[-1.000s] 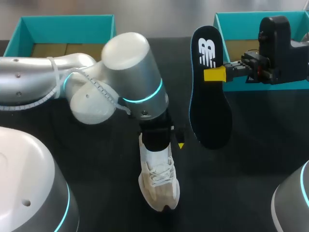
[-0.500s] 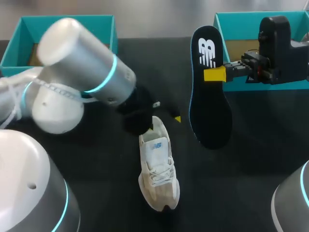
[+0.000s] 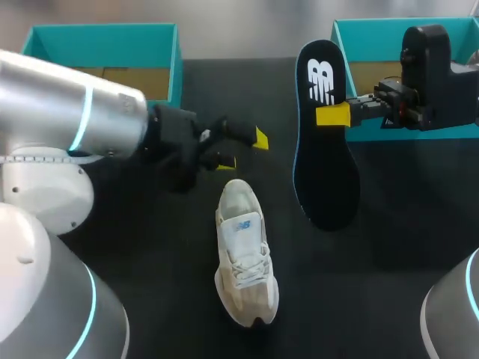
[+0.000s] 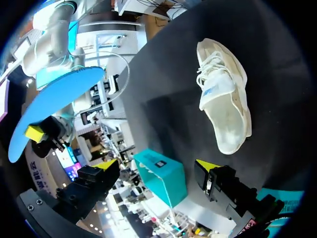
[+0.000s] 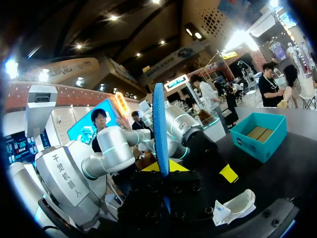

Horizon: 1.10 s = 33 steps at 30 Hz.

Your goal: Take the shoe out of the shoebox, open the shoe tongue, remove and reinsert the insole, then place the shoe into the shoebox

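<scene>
Shoe point(image 3: 243, 262) lies on its sole on the black table point(image 3: 412, 224), heel toward the left gripper point(image 3: 243, 149), whose yellow tips stand spread with nothing between them, near the heel but apart from it. The right gripper point(image 3: 329, 114) pinches the dark insole point(image 3: 325, 161) by its edge, lifted beside the shoe, just before the right teal shoebox point(image 3: 404, 26). The left teal shoebox point(image 3: 105, 34) sits behind the left arm.

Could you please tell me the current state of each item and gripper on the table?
shoe: standing on its sole on the table.
insole: out of the shoe, held in the air.
left gripper: open, empty.
right gripper: shut on the insole.
left shoebox: open.
right shoebox: open.
</scene>
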Motion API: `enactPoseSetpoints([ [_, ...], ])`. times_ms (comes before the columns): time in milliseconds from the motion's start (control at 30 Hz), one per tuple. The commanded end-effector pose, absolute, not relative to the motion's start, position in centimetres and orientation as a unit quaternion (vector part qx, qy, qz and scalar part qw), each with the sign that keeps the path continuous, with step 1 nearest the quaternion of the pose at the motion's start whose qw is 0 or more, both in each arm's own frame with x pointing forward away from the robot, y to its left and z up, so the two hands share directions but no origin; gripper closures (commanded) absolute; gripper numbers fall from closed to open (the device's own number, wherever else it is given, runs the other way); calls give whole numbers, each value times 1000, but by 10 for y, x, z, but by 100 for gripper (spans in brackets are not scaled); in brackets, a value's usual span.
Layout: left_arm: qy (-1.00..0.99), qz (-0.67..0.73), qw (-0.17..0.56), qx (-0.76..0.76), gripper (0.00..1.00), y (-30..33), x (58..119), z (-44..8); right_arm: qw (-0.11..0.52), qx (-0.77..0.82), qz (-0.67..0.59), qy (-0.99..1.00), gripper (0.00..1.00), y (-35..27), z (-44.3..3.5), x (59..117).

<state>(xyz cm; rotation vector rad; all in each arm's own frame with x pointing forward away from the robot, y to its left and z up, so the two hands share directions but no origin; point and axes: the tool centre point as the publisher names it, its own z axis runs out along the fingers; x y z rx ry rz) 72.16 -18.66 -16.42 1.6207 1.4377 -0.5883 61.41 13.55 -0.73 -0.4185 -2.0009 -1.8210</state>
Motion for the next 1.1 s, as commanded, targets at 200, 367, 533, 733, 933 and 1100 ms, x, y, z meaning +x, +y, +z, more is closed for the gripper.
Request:
enactPoseSetpoints([
  [200,513,-317,503,619,0,-168,735,-129,201,-150,-651,-717,100,137,-8,616],
  [367,498,-325,527,607,0,-165,740,-111,201,-150,-651,-717,100,137,-8,616],
  [533,490,-331,522,615,0,-163,742,-106,201,-150,-651,-717,100,137,-8,616],
  [733,490,-331,522,615,0,-163,742,-106,201,-150,-651,-717,100,137,-8,616],
  [933,479,-359,537,594,0,-156,747,-109,201,-150,-651,-717,100,137,-8,616],
  [1100,466,-417,539,564,0,-148,763,-104,201,-150,-651,-717,100,137,-8,616],
])
